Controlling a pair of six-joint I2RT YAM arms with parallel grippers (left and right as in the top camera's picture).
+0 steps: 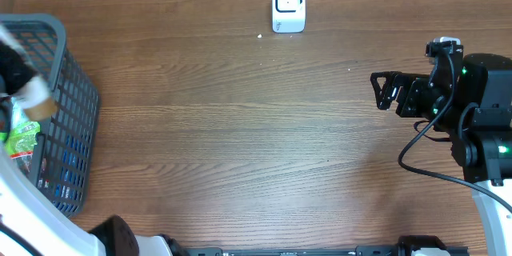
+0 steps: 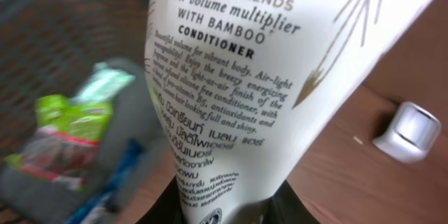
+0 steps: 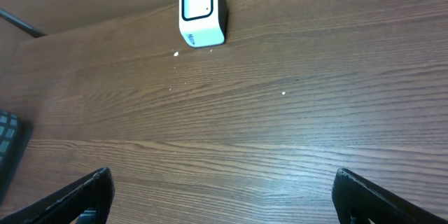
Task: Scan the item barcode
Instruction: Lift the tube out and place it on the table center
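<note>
The white conditioner tube (image 2: 231,98) is squeezed at its flat end between the jaws of the left gripper (image 2: 224,213). It is held up near the gray basket (image 1: 76,104) at the left edge of the table (image 1: 240,144). A green packet (image 2: 66,119) is seen in the basket. The white scanner (image 1: 289,4) is set at the far edge. The right gripper (image 1: 382,90) is seen wide open near the right edge, with nothing in it.

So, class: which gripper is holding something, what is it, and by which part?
The left gripper grips the conditioner tube by its flat end; the right gripper is open and empty.
</note>
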